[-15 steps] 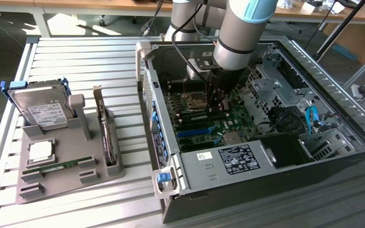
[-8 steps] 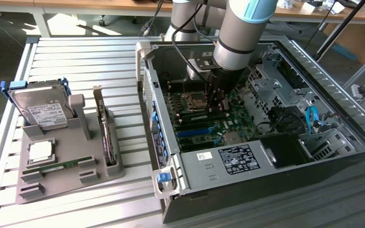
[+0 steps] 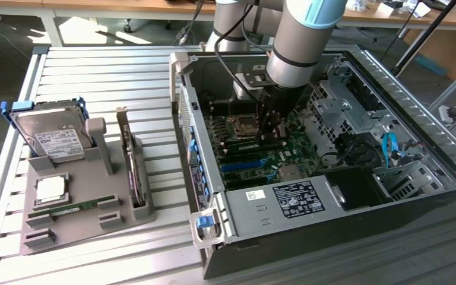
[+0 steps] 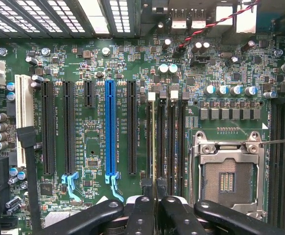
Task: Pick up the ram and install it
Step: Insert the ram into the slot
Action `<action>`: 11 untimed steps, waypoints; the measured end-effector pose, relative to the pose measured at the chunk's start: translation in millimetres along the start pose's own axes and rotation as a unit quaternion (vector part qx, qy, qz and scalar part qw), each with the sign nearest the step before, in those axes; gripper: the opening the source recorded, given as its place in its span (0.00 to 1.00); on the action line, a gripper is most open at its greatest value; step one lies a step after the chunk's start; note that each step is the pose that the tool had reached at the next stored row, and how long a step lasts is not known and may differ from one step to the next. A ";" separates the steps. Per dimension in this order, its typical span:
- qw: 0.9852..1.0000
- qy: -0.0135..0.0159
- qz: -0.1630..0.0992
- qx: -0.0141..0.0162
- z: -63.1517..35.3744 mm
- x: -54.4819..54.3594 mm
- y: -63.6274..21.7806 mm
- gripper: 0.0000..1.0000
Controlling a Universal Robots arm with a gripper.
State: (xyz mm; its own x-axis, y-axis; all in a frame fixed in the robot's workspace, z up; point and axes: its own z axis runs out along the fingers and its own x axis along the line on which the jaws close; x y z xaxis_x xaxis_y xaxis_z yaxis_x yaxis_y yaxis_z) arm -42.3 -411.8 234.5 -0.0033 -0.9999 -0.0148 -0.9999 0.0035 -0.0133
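Standing edge-on in the outermost of the memory slots [image 4: 174, 142], the ram [image 4: 153, 142] showed as a thin pale strip running straight into the gap between the fingers.

- Tool: gripper [image 4: 156, 188], reaching down into the open computer case [image 3: 402, 77] over the motherboard [image 4: 88, 196], also seen from the exterior view [image 3: 269, 133]. Its jaws were drawn close together with a narrow gap between them, and they appeared to pinch the ram's upper edge near mid-length. Whether the stick was fully seated could not be told.
- Handling, as judged: the ram was light, stiff and thin. It was fragile at the chips and contact edge and would bend under uneven pressure. The flat faces near the middle were the best hold, with the stick kept upright and square to the slot.
- Room: three empty black slots lay just beside the ram on one side. The CPU socket [image 4: 228, 178] with its lever was near beyond them. A black expansion slot and the blue PCIe slot [image 4: 110, 127] lay on the other side. The case walls stood well apart from the arm.
- Elsewhere: the grey holder [image 3: 133, 217] at the exterior view's left carried a second green stick [image 3: 73, 209], a hard drive [image 3: 54, 139] and an upright expansion card [image 3: 133, 172].
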 end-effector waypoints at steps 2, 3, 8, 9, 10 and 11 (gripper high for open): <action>1.000 0.000 0.000 0.000 0.0 0.0 0.0 0.12; 1.000 0.000 0.000 0.000 0.0 0.0 0.0 0.12; 1.000 0.000 0.000 0.000 -0.1 0.0 0.5 0.12; 1.000 0.000 0.000 0.000 -0.1 0.0 0.5 0.12; 1.000 0.000 0.000 0.000 -0.1 0.0 0.5 0.12; 1.000 0.000 0.000 0.000 -0.1 0.0 0.5 0.12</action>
State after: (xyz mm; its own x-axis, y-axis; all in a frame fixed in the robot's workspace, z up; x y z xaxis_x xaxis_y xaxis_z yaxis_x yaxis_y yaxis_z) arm -42.8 -411.9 234.6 -0.0034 -0.9999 -0.0149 -0.9999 0.0036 -0.0132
